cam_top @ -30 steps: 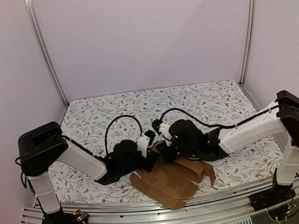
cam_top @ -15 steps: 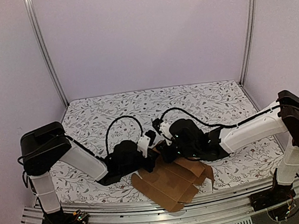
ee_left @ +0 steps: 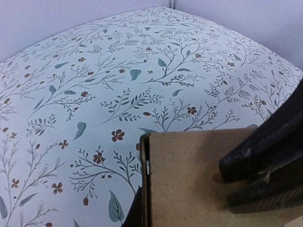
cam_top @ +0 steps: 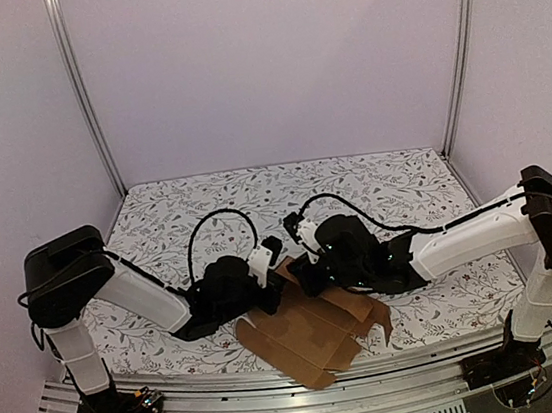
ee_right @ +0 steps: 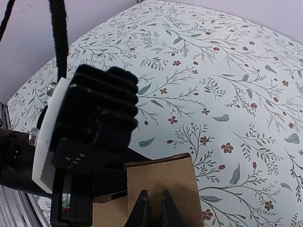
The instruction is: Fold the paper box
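**Two pincers meet at a raised flap**

The left pincer (cam_top: 280, 269) is clamped tight on a raised flap of the box (cam_top: 312, 335), one dark finger (ee_left: 136, 213) against the flap's edge; the box lies as a mostly flat brown sheet on the floral counter (cam_top: 384, 183), near the front edge, between the arms; the right pincer (cam_top: 301, 276) is just beside the left one, its fingertips (ee_right: 142, 207) nearly together at the card; whether they pinch it I cannot tell.
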### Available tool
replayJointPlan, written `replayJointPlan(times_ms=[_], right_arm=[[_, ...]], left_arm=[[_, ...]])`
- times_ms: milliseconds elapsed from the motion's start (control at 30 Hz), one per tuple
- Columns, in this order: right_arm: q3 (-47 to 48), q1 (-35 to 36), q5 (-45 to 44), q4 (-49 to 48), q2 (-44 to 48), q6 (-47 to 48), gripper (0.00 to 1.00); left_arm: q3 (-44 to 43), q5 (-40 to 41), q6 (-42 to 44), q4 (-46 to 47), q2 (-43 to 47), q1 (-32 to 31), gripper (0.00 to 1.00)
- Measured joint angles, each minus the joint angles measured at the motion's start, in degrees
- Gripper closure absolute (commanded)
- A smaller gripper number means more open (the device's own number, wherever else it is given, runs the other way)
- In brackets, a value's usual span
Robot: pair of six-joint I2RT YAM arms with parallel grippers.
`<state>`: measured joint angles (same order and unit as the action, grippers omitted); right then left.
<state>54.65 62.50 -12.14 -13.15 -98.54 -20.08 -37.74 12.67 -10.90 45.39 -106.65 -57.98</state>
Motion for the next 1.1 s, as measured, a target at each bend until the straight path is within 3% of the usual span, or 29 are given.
replayJointPlan(times_ms=[233, 500, 667, 1100], right_arm=[[-1.2, 0.0, -1.0, 0.4, 0.8, -0.2, 0.89], [-5.1, 0.0, -1.3, 0.8, 3.2, -0.6, 1.0], [-6.4, 0.0, -1.7, -0.1, 3.8, -0.9, 1.0], [-9.2, 0.0, -2.1, -2.4, 5.2, -1.7, 1.0]], left_arm=[[-0.1, -2.3, 2.8, -2.1, 0.1, 0.0, 1.0], [-2.5, -7.6, 5.1, -2.8, -2.3, -0.1, 1.0], [-3.1, -10.4, 5.4, -1.4, -3.5, 0.0, 1.0], [-4.1, -13.5, 4.6, -1.2, -4.8, 0.0, 0.78]])
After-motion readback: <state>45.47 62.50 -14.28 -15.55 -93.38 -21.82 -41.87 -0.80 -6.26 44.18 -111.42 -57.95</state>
